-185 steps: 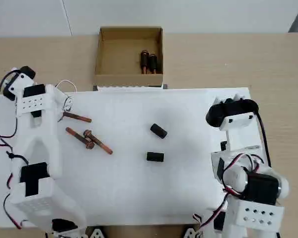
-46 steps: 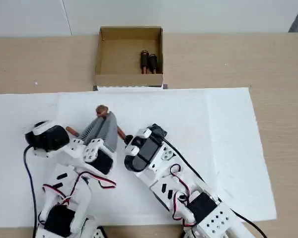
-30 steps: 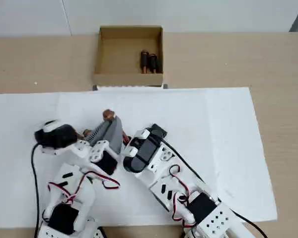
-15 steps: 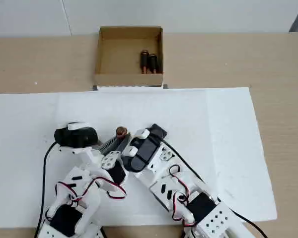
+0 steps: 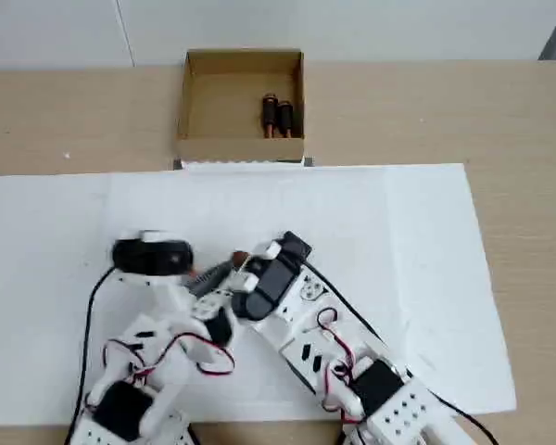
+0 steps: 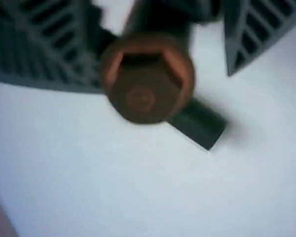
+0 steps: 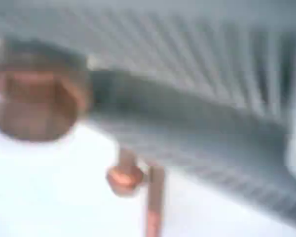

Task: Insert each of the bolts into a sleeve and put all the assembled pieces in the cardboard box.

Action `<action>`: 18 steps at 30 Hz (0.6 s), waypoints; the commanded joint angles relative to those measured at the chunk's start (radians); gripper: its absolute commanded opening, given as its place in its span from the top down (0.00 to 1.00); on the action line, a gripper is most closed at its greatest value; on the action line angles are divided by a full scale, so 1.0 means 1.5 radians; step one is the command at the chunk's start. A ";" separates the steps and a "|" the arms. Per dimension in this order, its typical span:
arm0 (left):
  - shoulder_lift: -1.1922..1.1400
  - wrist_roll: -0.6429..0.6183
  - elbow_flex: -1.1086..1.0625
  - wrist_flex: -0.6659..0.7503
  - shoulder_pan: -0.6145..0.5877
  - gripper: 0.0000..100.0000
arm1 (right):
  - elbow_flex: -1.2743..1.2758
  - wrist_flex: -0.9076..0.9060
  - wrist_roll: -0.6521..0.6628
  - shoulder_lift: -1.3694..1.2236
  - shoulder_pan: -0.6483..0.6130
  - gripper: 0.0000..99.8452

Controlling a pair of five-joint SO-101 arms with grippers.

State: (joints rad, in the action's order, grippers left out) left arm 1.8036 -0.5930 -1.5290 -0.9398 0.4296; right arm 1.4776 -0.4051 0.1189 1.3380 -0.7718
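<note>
Near the middle of the white sheet (image 5: 426, 278) that covers the table (image 5: 528, 111), two robot arms meet, the left arm based at 7 o'clock and the right arm at 5 o'clock. The left gripper (image 5: 222, 270) pinches a copper hex-head bolt (image 5: 238, 258) by its shank. In the left wrist view the hexagonal head (image 6: 145, 84) faces the camera between dark ribbed fingers (image 6: 44, 44). A black sleeve (image 6: 200, 123) shows just behind the head, against the sheet; whether anything holds it cannot be told. The right gripper (image 5: 259, 264) sits just beside the bolt, at its 3 o'clock, and whether it is spread or closed cannot be told. Its wrist view shows two loose bolts (image 7: 122, 177) lying close together on the sheet. At 12 o'clock the open cardboard box (image 5: 196, 102) sits against the sheet's far edge. It holds two assembled pieces (image 5: 276, 116) side by side near its 3 o'clock wall.
</note>
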 commanded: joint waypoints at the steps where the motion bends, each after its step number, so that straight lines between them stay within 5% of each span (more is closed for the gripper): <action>1: 0.004 0.008 0.043 -0.002 -0.013 0.78 | -0.034 0.020 0.007 0.009 -0.005 1.00; 12: 0.001 0.068 0.182 -0.049 -0.089 0.79 | -0.034 0.019 0.006 0.009 -0.005 1.00; 18: 0.004 0.070 0.210 -0.083 -0.091 1.00 | -0.034 0.015 0.004 0.009 -0.002 1.00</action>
State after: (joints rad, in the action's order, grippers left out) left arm 1.8067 -0.4964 -1.2559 -1.0564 0.2961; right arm 1.4760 -0.3989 0.1204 1.3395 -0.7764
